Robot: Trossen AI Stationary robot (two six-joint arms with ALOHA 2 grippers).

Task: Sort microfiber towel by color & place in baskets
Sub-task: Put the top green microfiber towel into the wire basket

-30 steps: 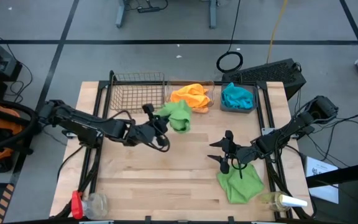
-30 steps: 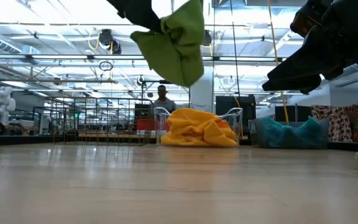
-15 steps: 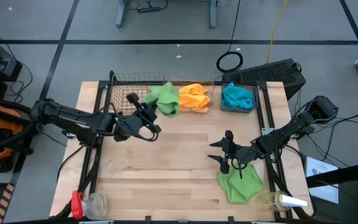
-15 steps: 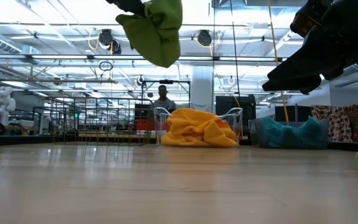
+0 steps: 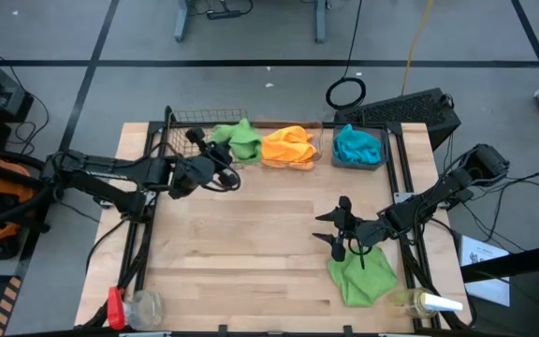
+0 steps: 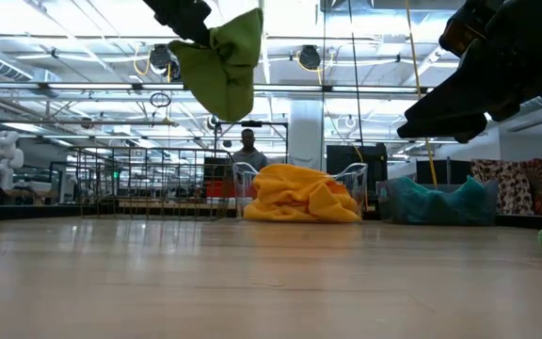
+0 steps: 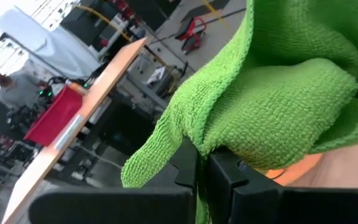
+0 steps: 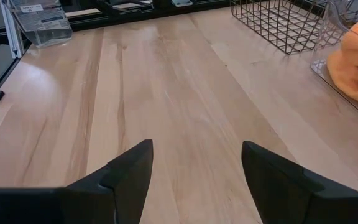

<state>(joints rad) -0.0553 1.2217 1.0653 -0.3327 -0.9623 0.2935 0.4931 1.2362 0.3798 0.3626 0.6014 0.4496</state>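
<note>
The left gripper [image 5: 215,159] has carried its green towel [image 5: 236,139] leftward to the wire-mesh basket [image 5: 195,132], upper left of the desk [image 5: 251,243], fingers clamped on the cloth. At upper centre the clear tub [image 5: 313,150] holds an orange towel [image 5: 286,146]; the grey tub [image 5: 358,161] holds a teal one [image 5: 356,143]. Lower right, the right gripper [image 5: 338,225] hovers, fingers wide, beside another green towel [image 5: 363,279].

Green towel [image 7: 278,106] between clamped jaws
</note>
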